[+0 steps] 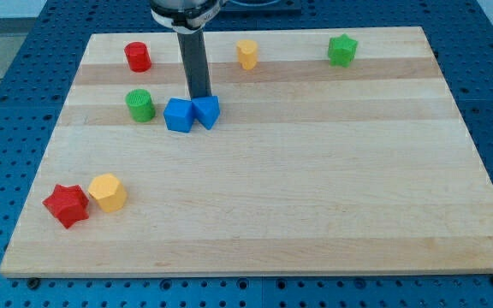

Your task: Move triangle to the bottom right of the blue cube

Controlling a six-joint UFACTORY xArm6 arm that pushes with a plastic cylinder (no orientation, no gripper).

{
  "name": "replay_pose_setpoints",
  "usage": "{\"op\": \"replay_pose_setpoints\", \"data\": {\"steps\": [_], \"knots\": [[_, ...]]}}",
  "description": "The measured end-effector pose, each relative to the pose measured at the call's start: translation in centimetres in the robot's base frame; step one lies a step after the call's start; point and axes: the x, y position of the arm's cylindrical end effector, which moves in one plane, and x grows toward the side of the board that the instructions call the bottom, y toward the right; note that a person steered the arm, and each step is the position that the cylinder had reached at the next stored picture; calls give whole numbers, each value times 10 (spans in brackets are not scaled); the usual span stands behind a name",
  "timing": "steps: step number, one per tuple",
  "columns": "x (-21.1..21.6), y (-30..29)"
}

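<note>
— Where's the triangle?
— The blue triangle [207, 111] touches the blue cube [179, 115] on the view's right. My tip [200, 97], a bare rod holding nothing, sits just behind both.
— Others on the worktop [315, 188]?
— Green cylinder [140, 105] beside the cube; red cylinder [138, 56], yellow block [246, 53], green star [342, 50] at top; red star [66, 204], yellow hexagon [108, 192] bottom left.

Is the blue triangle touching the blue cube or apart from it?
Touching. The blue triangle sits right against the blue cube, on its right, no board showing between them. My tip is just behind them.
</note>
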Motion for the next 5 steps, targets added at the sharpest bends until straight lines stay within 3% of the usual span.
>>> {"op": "replay_pose_setpoints", "data": {"steps": [1, 2, 3, 5], "knots": [[42, 16], [45, 26], [-13, -3], [-29, -106]]}}
